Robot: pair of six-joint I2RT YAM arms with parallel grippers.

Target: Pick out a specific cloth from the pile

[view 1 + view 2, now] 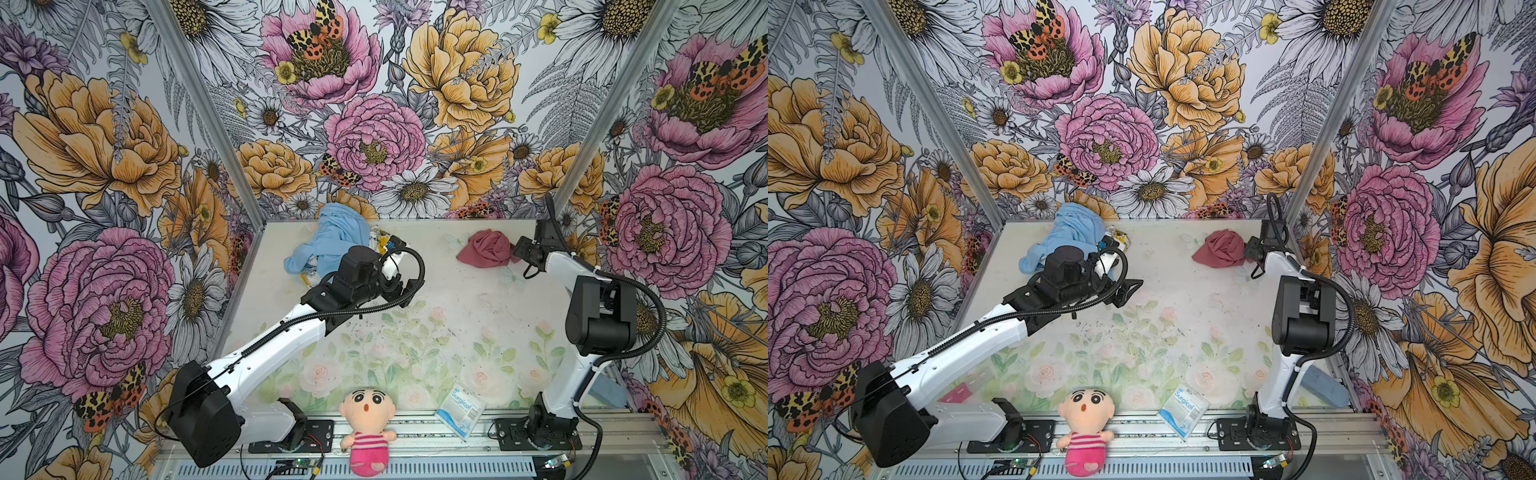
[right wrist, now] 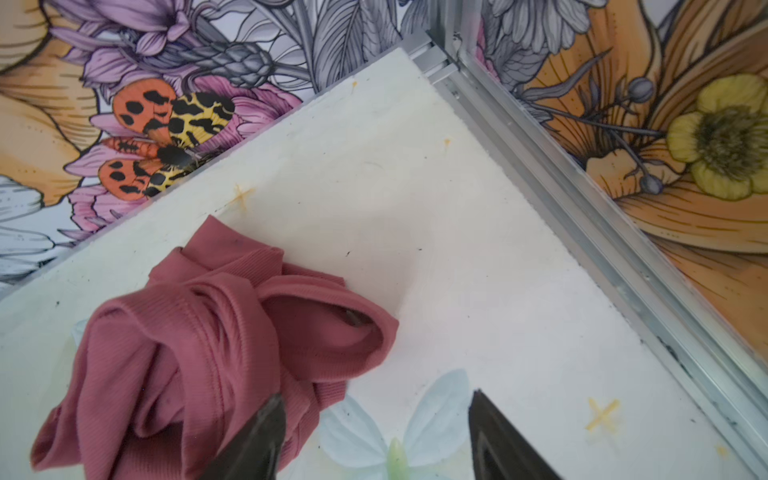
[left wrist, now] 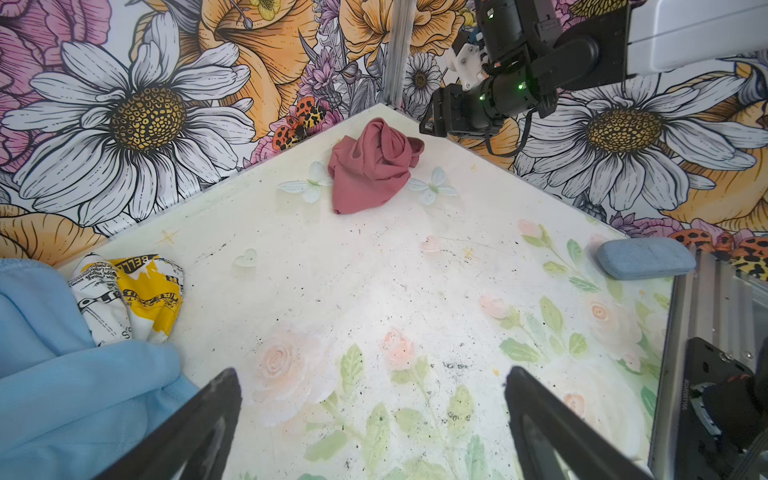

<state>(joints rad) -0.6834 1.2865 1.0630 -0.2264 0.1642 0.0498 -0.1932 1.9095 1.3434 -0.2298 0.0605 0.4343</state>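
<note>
Cloth (image 1: 486, 248) lies upper right, well apart from pile (image 1: 328, 245) at upper centre; we judge task near done. R gripper (image 2: 377, 397) parted beside it, empty; L gripper (image 3: 372, 371) wide, empty.

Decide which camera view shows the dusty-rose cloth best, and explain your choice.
The left wrist view: the whole dusty-rose cloth lies crumpled on the table, unobstructed. The right wrist view is closer, showing its ribbed weave, but the picture's edge cuts it off. Both top views show it small and distant.
</note>
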